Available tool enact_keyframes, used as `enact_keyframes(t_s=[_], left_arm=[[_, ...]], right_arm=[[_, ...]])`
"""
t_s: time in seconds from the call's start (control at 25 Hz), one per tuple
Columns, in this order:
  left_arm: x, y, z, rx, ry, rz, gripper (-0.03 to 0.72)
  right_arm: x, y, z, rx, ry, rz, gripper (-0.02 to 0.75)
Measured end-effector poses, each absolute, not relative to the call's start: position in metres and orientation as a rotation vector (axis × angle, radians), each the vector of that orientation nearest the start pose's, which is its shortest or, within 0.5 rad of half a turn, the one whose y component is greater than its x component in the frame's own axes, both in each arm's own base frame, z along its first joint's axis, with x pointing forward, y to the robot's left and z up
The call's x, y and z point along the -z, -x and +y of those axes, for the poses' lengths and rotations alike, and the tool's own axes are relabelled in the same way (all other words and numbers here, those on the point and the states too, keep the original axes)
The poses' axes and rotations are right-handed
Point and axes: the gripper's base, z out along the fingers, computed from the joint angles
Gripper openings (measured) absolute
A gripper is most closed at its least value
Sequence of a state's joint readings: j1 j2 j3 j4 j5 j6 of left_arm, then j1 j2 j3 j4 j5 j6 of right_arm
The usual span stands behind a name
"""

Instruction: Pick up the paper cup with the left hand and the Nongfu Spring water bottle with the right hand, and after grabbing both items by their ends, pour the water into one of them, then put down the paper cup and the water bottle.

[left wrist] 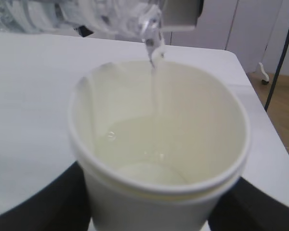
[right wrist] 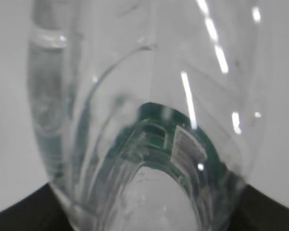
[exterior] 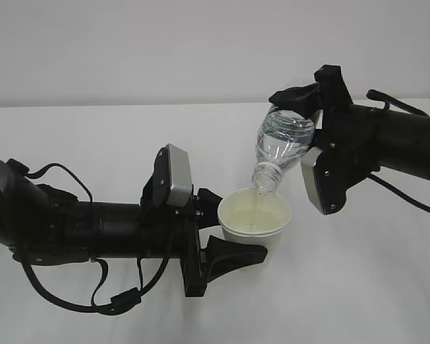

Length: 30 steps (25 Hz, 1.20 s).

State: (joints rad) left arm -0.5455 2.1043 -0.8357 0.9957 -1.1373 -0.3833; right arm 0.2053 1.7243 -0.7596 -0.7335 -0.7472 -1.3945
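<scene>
We see the paper cup standing upright near the middle of the white table, clasped low on its wall between the two black fingers of the left hand. One finger curves round the cup's near side and the other shows just behind the cup's rim, so this hand is closed on the cup. The grey-white block on that hand sits just beside the cup, on the side away from the bottle.

Above the cup and to its other side, the Nongfu Spring water bottle is tipped steeply, neck down, with its open mouth just over the cup's far rim. The right hand grips the bottle at its raised base end; its black fingers wrap that end, and its light-grey panel hangs just beside the bottle's neck, a little higher than the cup.

In the left wrist view a thin stream of water falls from the bottle's mouth into the cup, landing near the cup's far inner wall. A shallow pool lies on the cup's bottom, with small bubbles on it, well below the rim.

The right wrist view looks along the bottle from its base; the green label band shows through the clear ribbed plastic
</scene>
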Motion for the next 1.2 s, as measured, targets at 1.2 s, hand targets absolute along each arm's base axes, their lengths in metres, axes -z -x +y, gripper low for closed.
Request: enact_keyframes(t_s=[1.2], left_arm=[[-0.1045,-0.262,-0.24,1.06,-1.206,1.476,0.465]], right_arm=[[-0.1954,-0.321,0.1092,0.815,1.811,0.548,0.455]])
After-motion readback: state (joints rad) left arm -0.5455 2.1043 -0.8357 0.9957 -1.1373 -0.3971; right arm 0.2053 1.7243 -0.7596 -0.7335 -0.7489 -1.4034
